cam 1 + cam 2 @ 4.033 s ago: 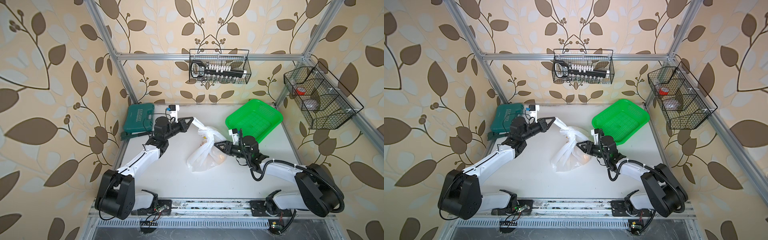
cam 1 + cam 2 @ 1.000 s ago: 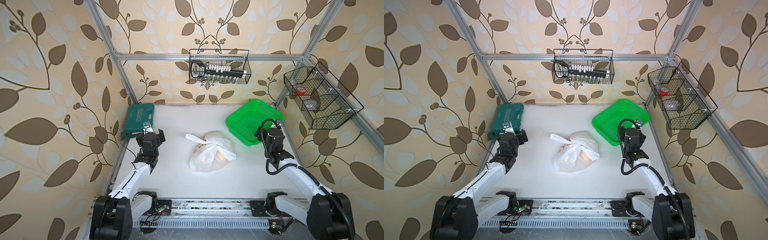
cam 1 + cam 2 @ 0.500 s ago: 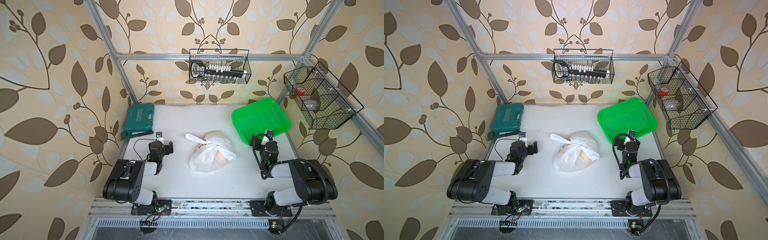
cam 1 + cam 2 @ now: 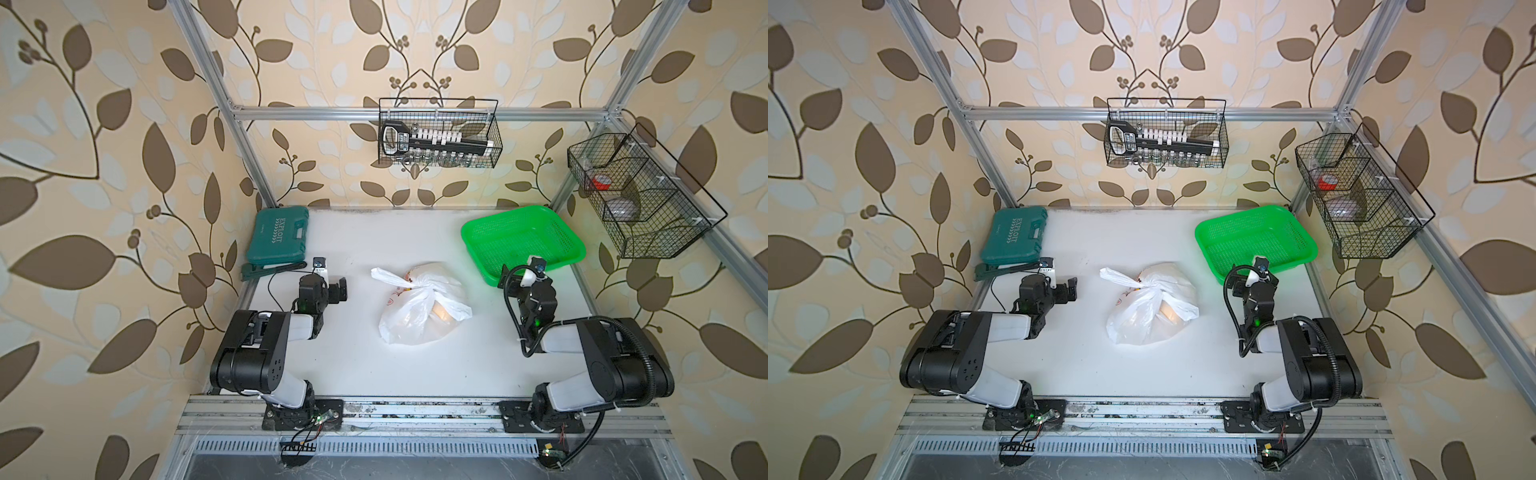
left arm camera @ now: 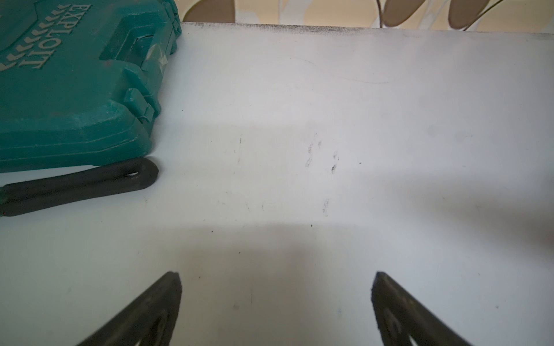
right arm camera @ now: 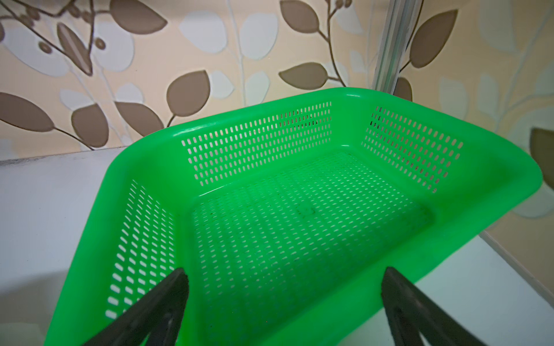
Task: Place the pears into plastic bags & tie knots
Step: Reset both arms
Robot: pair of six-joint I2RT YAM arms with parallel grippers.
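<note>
Worktop (image 4: 374, 365), white, carries a basket, a tool case and a bag. Green mesh basket (image 4: 523, 241) sits at about 1 o'clock on it, and a teal tool case (image 4: 278, 237) lies at about 10 o'clock, with a dark handle (image 5: 75, 185) along its near edge. The plastic bag (image 4: 415, 328) lies at the centre, well apart from both arms. Its white film is bulged by the pears, of which only an orange-yellow patch (image 4: 442, 311) shows through, so their number cannot be told.

The left end effector (image 5: 277, 278) is at 9 o'clock of the bag. Its fingers are spread wide above bare worktop and grip nothing. The right end effector (image 6: 284, 275) is at 3 o'clock of the bag, also spread wide and empty, at the basket's near rim.

The knot (image 4: 409, 286) sits on the bag's 12 o'clock side, with loose ends pointing to 10 and 4 o'clock.
</note>
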